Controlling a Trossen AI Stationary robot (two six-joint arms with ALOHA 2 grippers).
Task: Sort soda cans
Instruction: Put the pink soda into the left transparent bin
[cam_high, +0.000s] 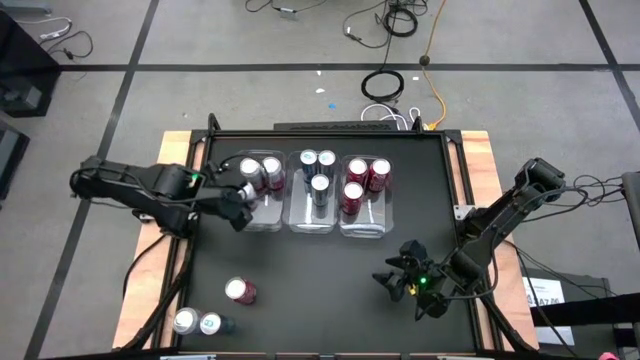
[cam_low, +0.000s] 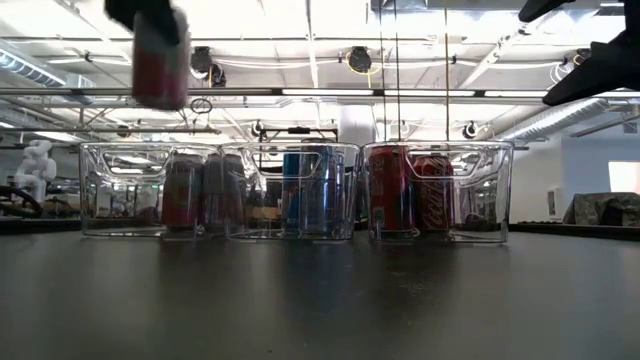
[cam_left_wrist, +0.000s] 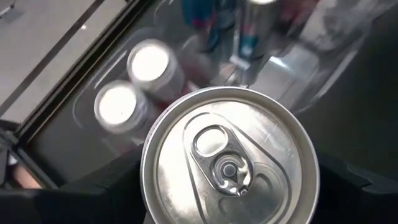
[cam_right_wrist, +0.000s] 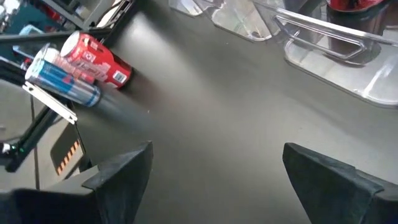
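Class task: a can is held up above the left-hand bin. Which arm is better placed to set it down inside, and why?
The left arm. Its gripper already holds a maroon can raised over the left bin, where two cans stand. The right gripper hangs open and empty over bare table near the right edge, far from that bin.

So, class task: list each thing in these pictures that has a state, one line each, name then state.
Left gripper: shut on a pinkish-red can, upright, above the left bin.
Right gripper: open, empty.
Left bin: two cans.
Middle bin: three blue cans.
Right bin: three red cans.
Three loose cans: on the table.
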